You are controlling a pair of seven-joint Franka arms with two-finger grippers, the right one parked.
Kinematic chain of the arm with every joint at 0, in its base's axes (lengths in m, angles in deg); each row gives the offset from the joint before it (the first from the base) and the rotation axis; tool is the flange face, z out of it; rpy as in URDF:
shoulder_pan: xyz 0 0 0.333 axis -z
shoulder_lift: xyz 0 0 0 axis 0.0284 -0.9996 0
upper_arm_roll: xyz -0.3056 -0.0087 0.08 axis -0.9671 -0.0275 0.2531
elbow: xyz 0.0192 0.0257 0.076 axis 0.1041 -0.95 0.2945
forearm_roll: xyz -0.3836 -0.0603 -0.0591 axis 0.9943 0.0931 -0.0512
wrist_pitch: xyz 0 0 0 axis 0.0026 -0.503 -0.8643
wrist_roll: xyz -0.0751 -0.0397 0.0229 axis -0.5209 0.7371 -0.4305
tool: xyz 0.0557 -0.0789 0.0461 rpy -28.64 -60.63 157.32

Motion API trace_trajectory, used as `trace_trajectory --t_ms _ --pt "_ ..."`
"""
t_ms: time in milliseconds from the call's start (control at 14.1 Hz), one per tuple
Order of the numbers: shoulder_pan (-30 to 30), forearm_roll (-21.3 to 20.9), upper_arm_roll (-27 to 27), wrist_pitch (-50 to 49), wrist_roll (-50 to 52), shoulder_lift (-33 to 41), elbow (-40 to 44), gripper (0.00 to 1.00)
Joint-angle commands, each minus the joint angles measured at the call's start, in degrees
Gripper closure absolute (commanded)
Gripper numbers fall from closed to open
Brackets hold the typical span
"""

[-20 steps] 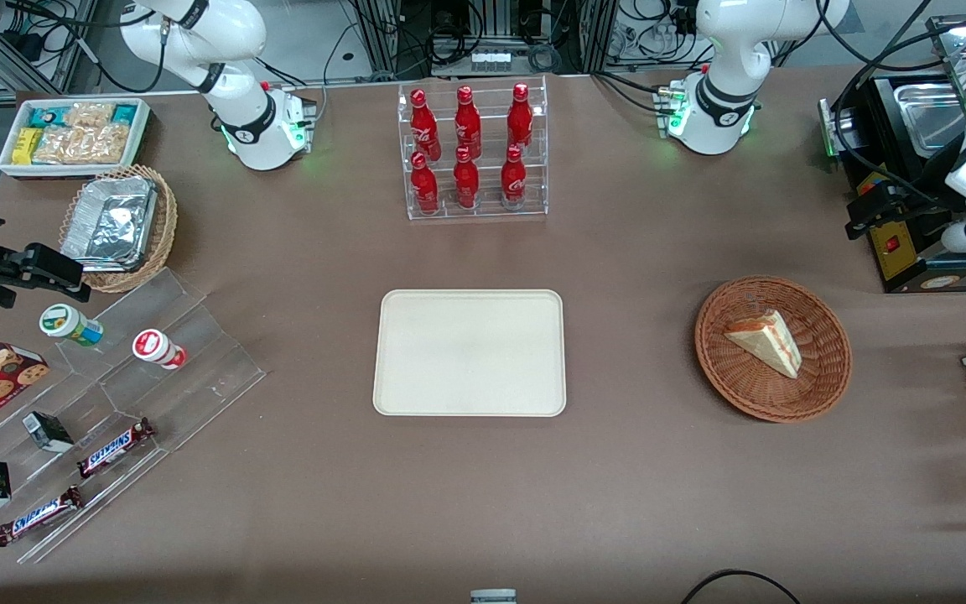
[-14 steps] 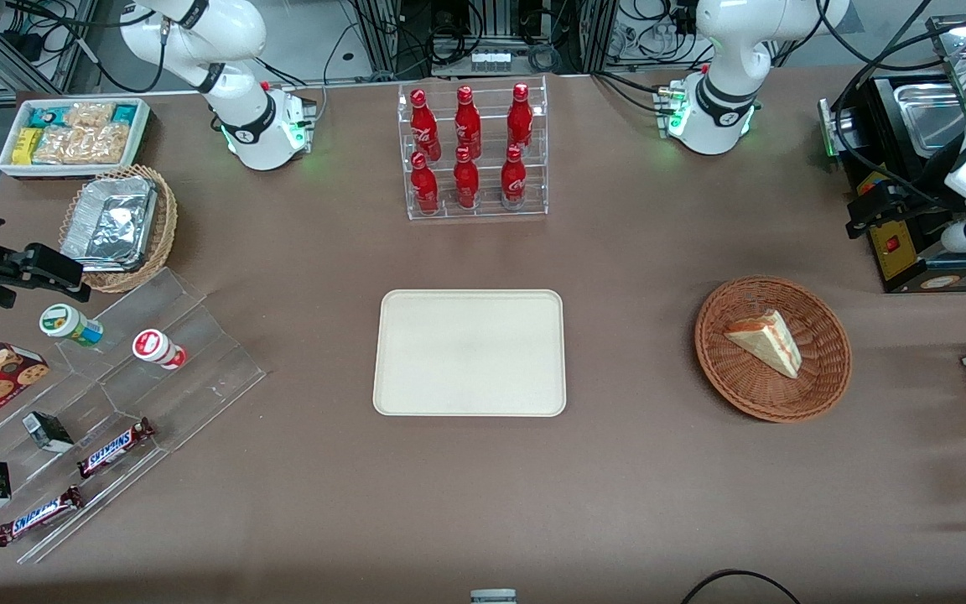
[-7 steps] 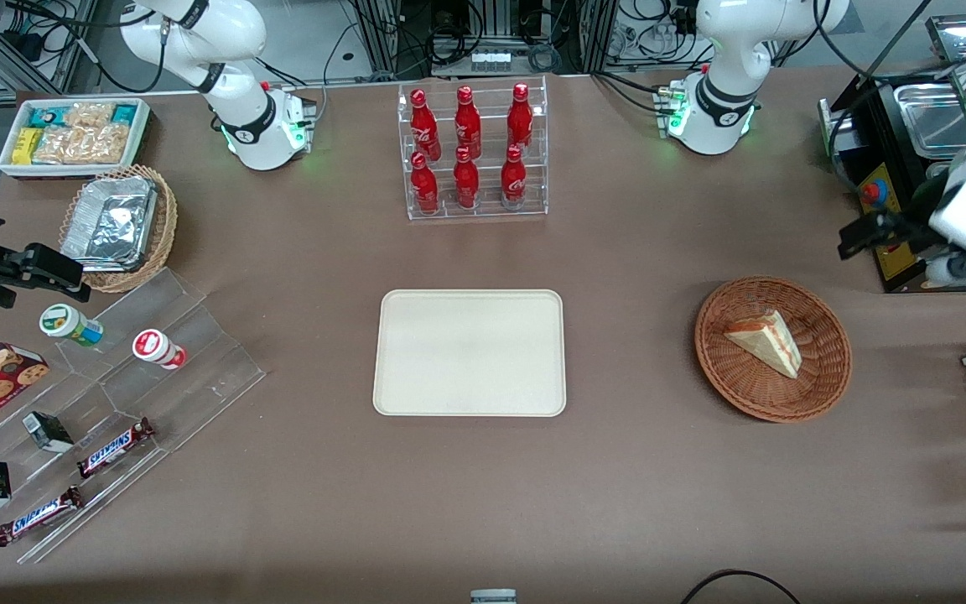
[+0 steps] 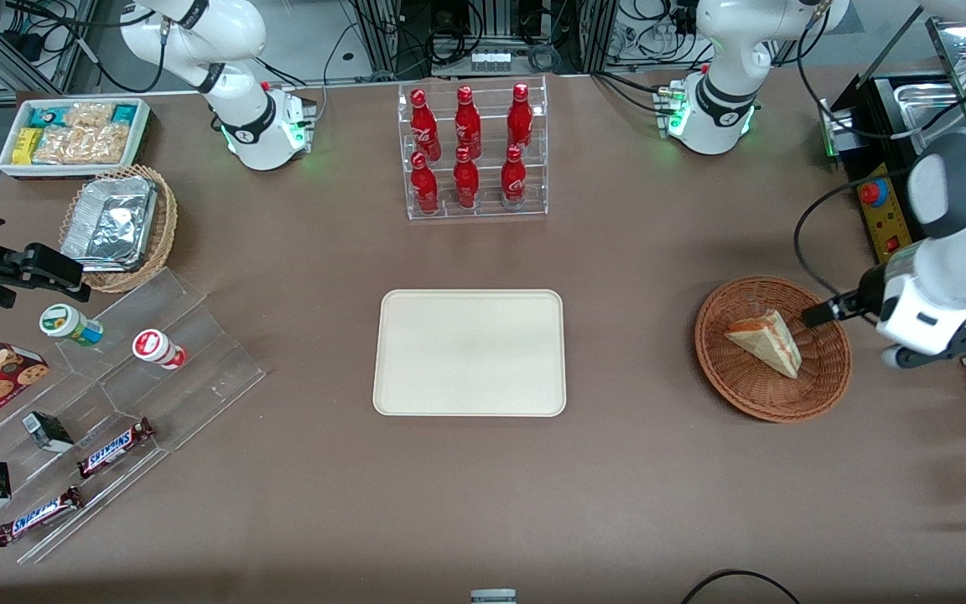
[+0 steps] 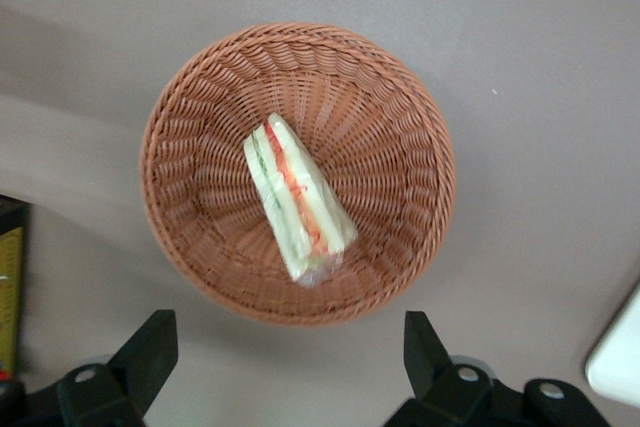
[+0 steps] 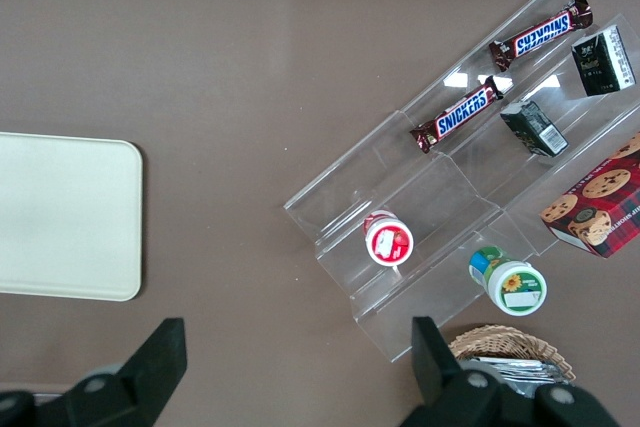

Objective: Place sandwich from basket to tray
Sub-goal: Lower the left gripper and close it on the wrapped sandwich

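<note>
From the front, the sandwich (image 4: 766, 341) lies in the basket (image 4: 772, 394) toward the working arm's end of the table, well apart from the bare tray (image 4: 470, 352) at mid-table. The gripper (image 4: 818, 315) hangs above the basket's rim.

From the left wrist, its fingers (image 5: 148, 357) stand spread wide, holding nothing, with the sandwich (image 5: 297, 197) lying slantwise in the basket (image 5: 190, 127). I'd worry that, coming down unturned, they'd pinch a corner and the wedge would twist free.

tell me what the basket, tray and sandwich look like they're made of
Basket: woven wicker or rattan look, reddish-brown, ribbed weave showing. Tray: smooth matte cream, probably plastic or pressed fibre. Sandwich: soft white bread with red and green filling, possibly in clear wrap. The gripper hovers open above the basket.
</note>
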Motion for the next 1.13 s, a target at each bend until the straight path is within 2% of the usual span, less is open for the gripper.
trace_trajectory --t_ms 0,142,354,566,850,1062 --pt "-0.1 -0.8 -0.2 6.7 5.2 0.1 -5.8 0.00" --pt "-0.2 0.3 -0.2 9.7 8.3 -2.1 -7.5 0.00" --pt "0.8 0.2 -0.2 14.0 19.4 -6.6 -8.0 0.00" --pt "0.6 -0.8 -0.2 20.5 21.0 -7.4 -14.0 0.00" --pt "0.7 -1.2 -0.2 21.4 21.0 -7.7 -15.2 0.01" --pt "0.5 -1.1 -0.1 22.8 21.3 -8.4 -16.1 0.24"
